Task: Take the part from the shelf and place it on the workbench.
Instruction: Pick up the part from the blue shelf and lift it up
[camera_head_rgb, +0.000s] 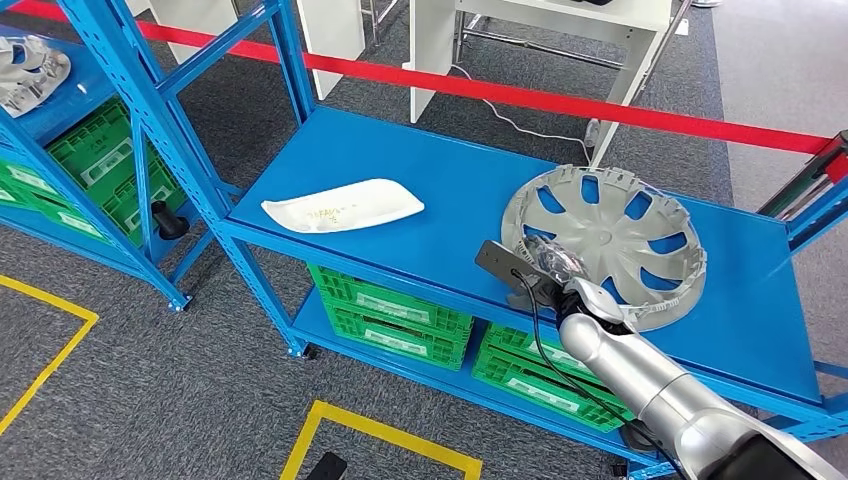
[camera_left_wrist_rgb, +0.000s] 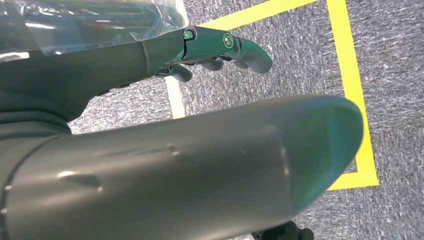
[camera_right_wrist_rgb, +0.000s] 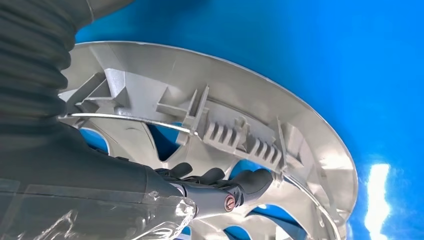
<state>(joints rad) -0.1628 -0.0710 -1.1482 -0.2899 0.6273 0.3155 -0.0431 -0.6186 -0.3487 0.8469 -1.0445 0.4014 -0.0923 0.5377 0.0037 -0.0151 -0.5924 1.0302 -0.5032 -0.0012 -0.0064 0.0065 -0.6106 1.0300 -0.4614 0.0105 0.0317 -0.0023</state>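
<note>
On the blue shelf (camera_head_rgb: 400, 170) top, toward its right end, I see the silver wheel cover (camera_head_rgb: 640, 215) lying inner side up, ribs and clips showing, its near rim at the shelf's front edge. My right hand (camera_head_rgb: 545, 268) comes in from the front at that near rim; in the right wrist view its dark fingers (camera_right_wrist_rgb: 250, 182) are open, reaching out over the inner side of the cover (camera_right_wrist_rgb: 225, 115), touching it, though I cannot tell whether they actually grip. Bare blue deck lies between the cover and the white curved part (camera_head_rgb: 345, 210), which sits well apart to the left, near the front edge. A red barrier tape (camera_head_rgb: 600, 108) runs behind the shelf. Green crates (camera_head_rgb: 395, 310) fill the lower tier; I cannot read their contents. More green crates (camera_head_rgb: 95, 165) sit in the neighbouring rack (camera_head_rgb: 150, 110) at far left. My left hand (camera_left_wrist_rgb: 220, 50) hangs over grey carpet and yellow floor tape (camera_left_wrist_rgb: 355, 75), fingers loosely curved, holding nothing.
</note>
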